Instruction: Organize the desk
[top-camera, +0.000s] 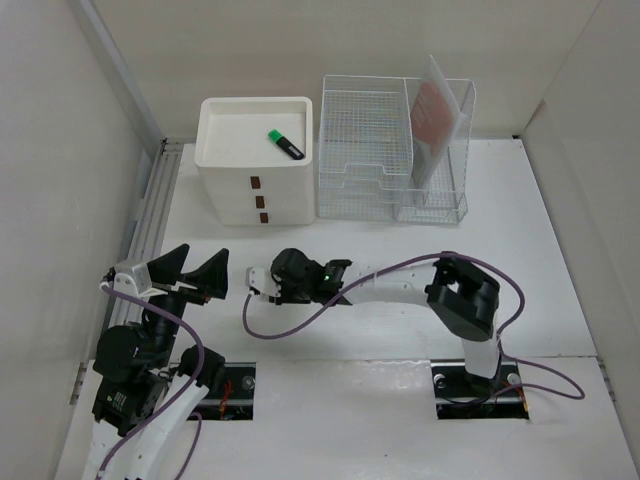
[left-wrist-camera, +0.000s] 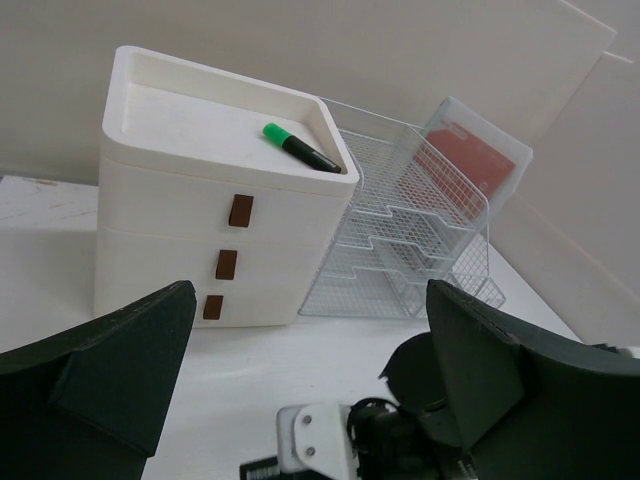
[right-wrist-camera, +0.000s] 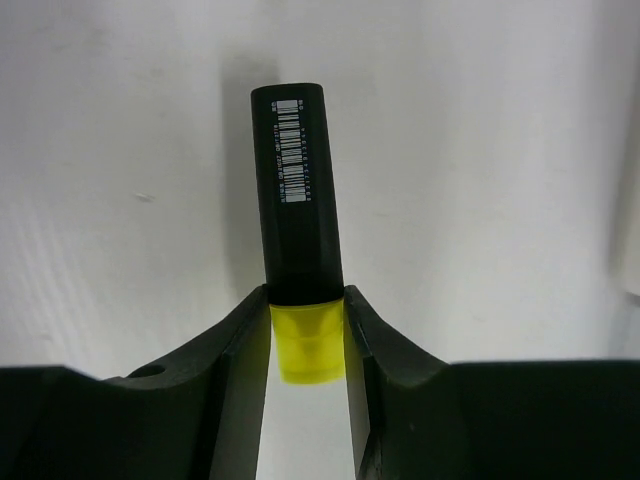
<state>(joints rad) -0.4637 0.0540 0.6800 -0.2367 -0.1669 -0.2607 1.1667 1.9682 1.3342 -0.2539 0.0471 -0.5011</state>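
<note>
Right claw (right-wrist-camera: 305, 300) pinching yellow-capped marker (right-wrist-camera: 295, 200), white desk (top-camera: 540, 250), beige walls (top-camera: 60, 150)

The barcode print on the black marker with a yellow cap (right-wrist-camera: 297, 230) is too small to be read. The left arm's black fingers (left-wrist-camera: 110, 370) are cropped at the lower frame corners.

The desk (top-camera: 560, 250) is smooth matt white, and the drawer box (top-camera: 235, 195) is matt white plastic. A glossy plastic highlighter (top-camera: 285, 144) lies on the drawer box and a shiny wire tray (top-camera: 365, 150) stands beside it. The marker (right-wrist-camera: 295, 200) has a satin black plastic barrel.
</note>
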